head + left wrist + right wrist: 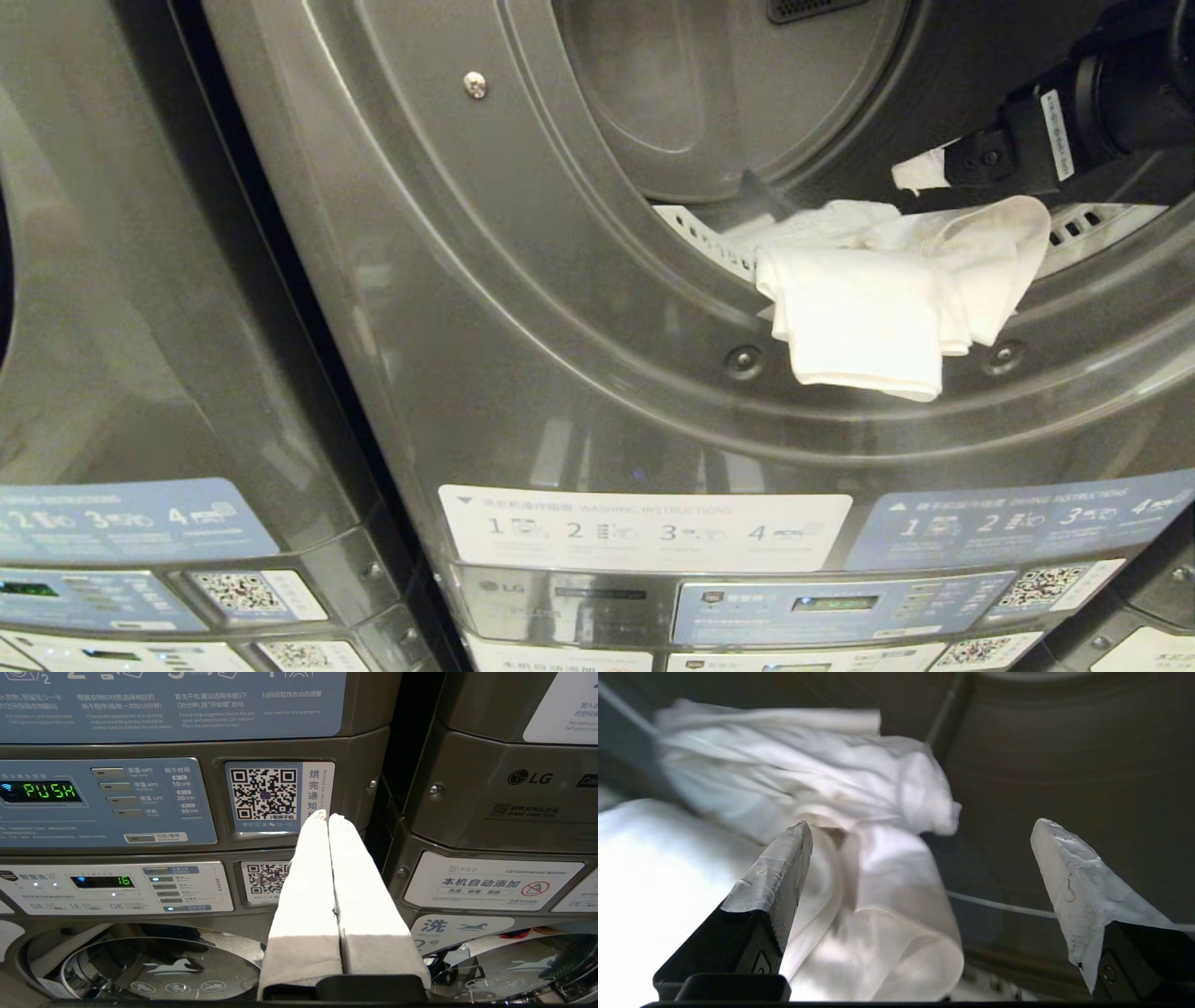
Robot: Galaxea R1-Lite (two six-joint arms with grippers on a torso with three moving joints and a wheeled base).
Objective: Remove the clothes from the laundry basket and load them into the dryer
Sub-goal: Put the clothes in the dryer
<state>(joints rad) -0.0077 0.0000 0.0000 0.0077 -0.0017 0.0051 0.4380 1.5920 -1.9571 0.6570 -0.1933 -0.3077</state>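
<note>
Inside the dryer (523,280) opening, the right gripper (920,849) stands with its two taped fingers (1069,877) spread wide apart and nothing between them, so it grips nothing. Just beside one finger, and partly behind it in the right wrist view, lies the white garment (859,826), crumpled and loose; whether that finger brushes the cloth cannot be told. In the head view the garment (887,289) sits directly below the gripper's tip, draped over the lower rim of the dryer's door opening, with one folded end hanging down the outer face and the rest lying on the perforated lip inside. Far from there, the left gripper (325,816) has its fingers pressed together and empty, pointing at the control panel (107,802) of the stacked machines.
</note>
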